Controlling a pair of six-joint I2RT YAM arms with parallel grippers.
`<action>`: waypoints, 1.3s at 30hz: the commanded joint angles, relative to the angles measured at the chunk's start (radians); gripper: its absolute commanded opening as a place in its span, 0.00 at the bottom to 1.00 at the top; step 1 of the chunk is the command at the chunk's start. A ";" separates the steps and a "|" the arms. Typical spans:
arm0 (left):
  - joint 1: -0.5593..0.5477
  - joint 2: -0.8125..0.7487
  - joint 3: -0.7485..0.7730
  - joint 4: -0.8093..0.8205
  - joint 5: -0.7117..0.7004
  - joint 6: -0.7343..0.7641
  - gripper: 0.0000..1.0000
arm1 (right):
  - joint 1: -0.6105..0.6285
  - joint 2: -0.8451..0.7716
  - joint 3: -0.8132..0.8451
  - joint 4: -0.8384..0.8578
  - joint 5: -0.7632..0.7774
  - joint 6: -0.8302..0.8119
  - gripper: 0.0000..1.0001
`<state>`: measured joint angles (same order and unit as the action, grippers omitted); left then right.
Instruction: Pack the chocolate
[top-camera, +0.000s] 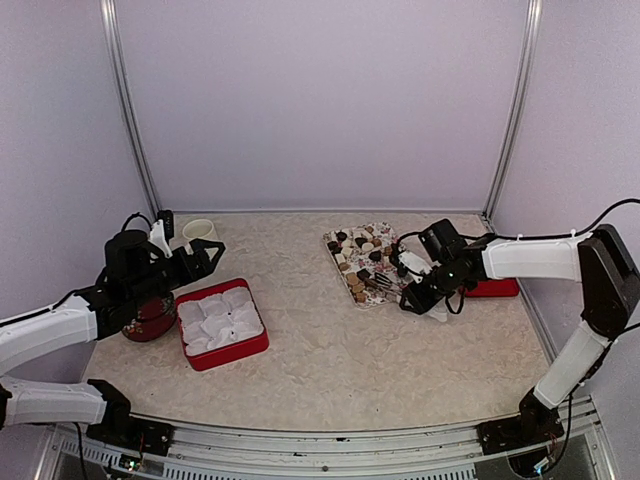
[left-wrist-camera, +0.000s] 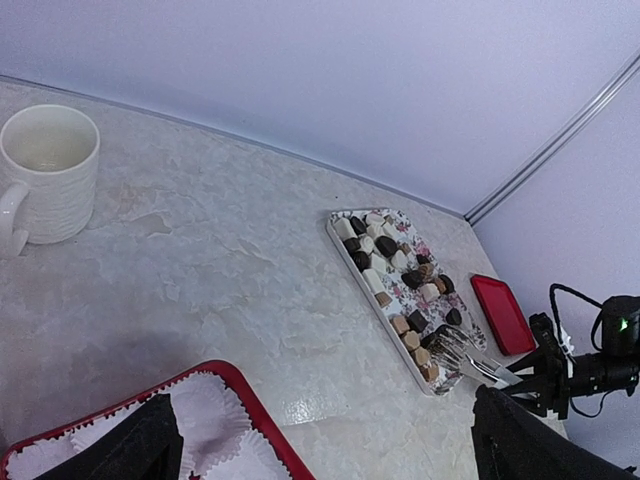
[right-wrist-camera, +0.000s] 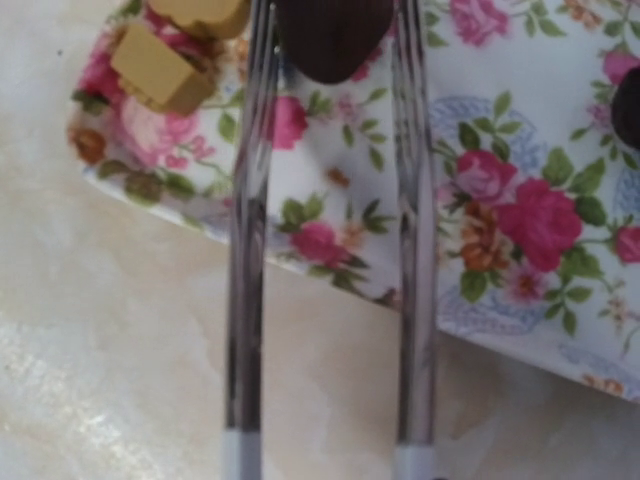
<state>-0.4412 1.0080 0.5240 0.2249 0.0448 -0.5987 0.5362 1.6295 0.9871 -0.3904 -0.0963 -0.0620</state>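
Observation:
The chocolate (top-camera: 358, 256), small brown, tan and cream pieces, lies on a flowered tray (top-camera: 352, 290) at the table's back right. My right gripper (top-camera: 418, 290) is shut on metal tongs (right-wrist-camera: 248, 250) that reach over the tray's near corner. Between the two tong arms sits one dark brown chocolate (right-wrist-camera: 333, 35), with tan pieces (right-wrist-camera: 160, 68) just to its left. My left gripper (top-camera: 205, 255) hangs open and holds nothing above the far corner of a red box (top-camera: 230, 356) lined with white paper cups (left-wrist-camera: 205, 420).
A white mug (left-wrist-camera: 45, 165) stands at the back left. A dark red dish (top-camera: 150, 318) sits left of the red box, under my left arm. A flat red lid (left-wrist-camera: 503, 312) lies right of the flowered tray (left-wrist-camera: 345, 240), under my right arm.

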 joint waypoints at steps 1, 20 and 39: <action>0.012 0.003 -0.014 0.027 0.006 -0.001 0.99 | -0.019 0.016 0.037 0.023 -0.020 -0.013 0.39; 0.031 0.003 -0.002 0.020 0.004 0.001 0.99 | -0.028 -0.110 0.100 -0.056 -0.091 -0.030 0.26; 0.196 -0.076 -0.016 -0.063 0.095 -0.046 0.99 | 0.286 0.036 0.439 -0.129 -0.276 -0.134 0.22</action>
<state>-0.2562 0.9630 0.5201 0.1875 0.1051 -0.6422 0.7486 1.5932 1.3468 -0.4942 -0.3336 -0.1596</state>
